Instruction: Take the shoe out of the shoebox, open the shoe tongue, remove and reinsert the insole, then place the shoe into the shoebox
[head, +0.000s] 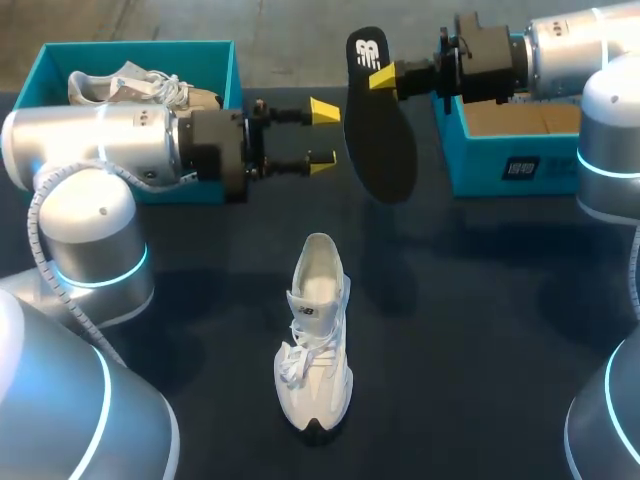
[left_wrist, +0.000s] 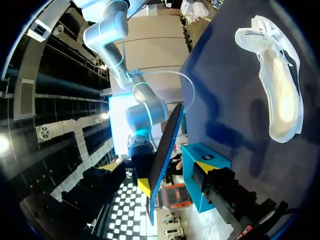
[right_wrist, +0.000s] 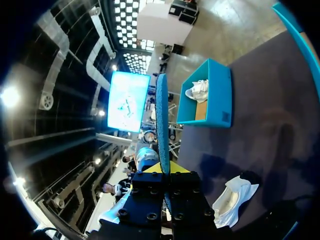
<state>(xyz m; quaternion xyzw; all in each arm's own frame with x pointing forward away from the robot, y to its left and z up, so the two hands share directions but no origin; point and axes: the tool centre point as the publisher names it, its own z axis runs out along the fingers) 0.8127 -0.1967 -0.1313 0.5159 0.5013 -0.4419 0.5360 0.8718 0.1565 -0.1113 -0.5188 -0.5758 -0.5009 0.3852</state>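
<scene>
Right end effector (head: 383, 77) clamped on upper end of black insole (head: 380, 140) so it hangs free, white shoe (head: 313, 335) upright on bench (head: 480, 300) below; left end effector (head: 322, 135) released, spread just beside the insole, probably for regrasp.

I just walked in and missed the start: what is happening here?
The right gripper is shut on the dark insole and holds it up above the table. The left gripper is open, its fingers pointing at the insole from close by. The white shoe stands on the table between the arms, so the insole is out and not yet reinserted. A second shoe lies in the teal box at the left; another teal box sits at the right.
</scene>
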